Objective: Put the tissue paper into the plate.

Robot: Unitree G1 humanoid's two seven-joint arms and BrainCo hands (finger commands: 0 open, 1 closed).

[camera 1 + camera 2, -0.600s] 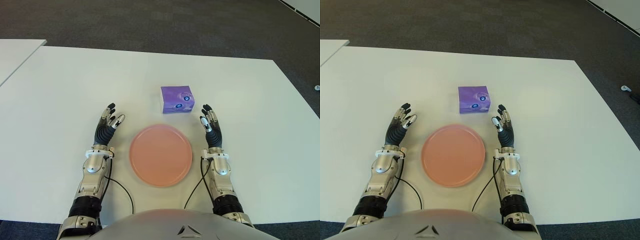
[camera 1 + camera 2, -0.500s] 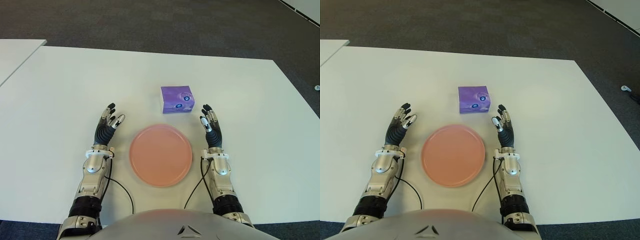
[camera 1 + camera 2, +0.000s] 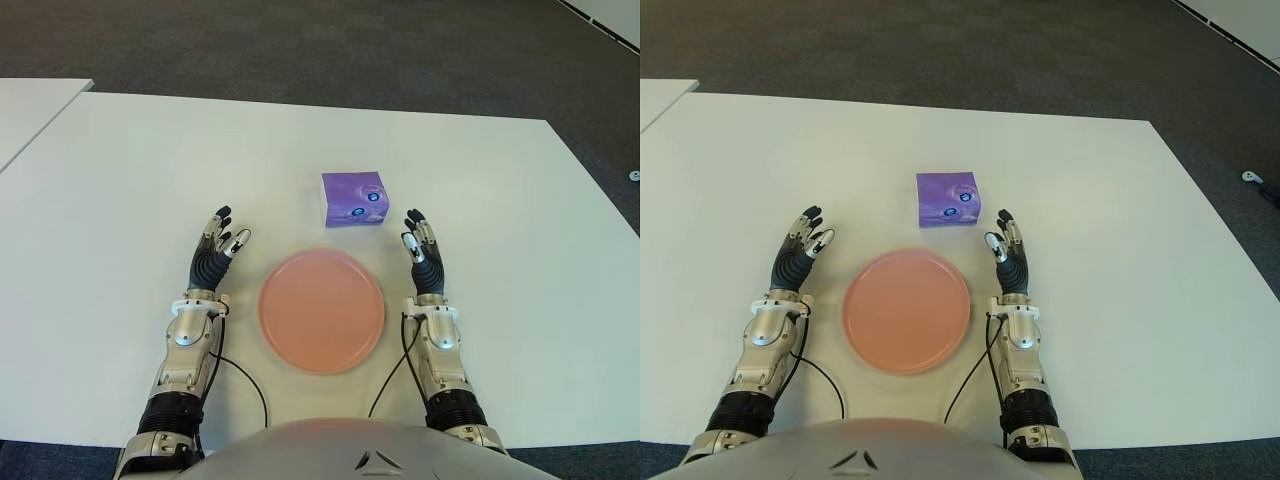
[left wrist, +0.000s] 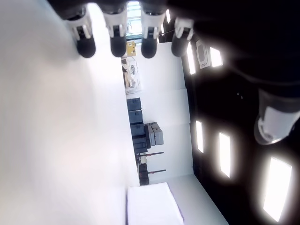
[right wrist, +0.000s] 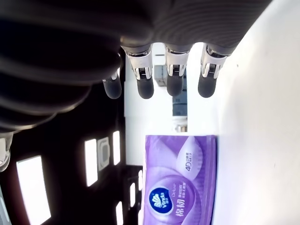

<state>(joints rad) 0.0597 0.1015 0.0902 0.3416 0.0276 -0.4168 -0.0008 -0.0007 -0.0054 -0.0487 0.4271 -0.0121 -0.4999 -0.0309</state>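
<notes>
A wide white surface (image 3: 120, 180) fills the scene, with dark carpet beyond its far edge. Nearest the robot, centred between its arms, lies one round, shallow pink plate (image 3: 321, 310) with nothing in it. Just beyond the plate's far rim, slightly to the robot's right and clear of it, sits one purple tissue paper pack (image 3: 354, 198), a small soft block in glossy printed wrap, lying flat on the surface.

There are two robot hands. The left robot hand (image 3: 215, 250) shows to the left of the plate, fingers spread and holding nothing. The right robot hand (image 3: 421, 255) shows to the right of the plate, fingers extended and apart, also holding nothing; its fingertips (image 5: 145, 88) point toward the pack, which lies just ahead of them and a little inward, not touching.

The pack is probably very light and will give under pressure, and its plastic wrap is likely slippery. A sensible hold would be across its two opposite sides, thumb against fingers, with gentle squeeze, since crushing does little harm but a loose pinch could slide off. The right robot hand is the nearer one for this.

Count: one surface, one plate, one pack, two hands.
</notes>
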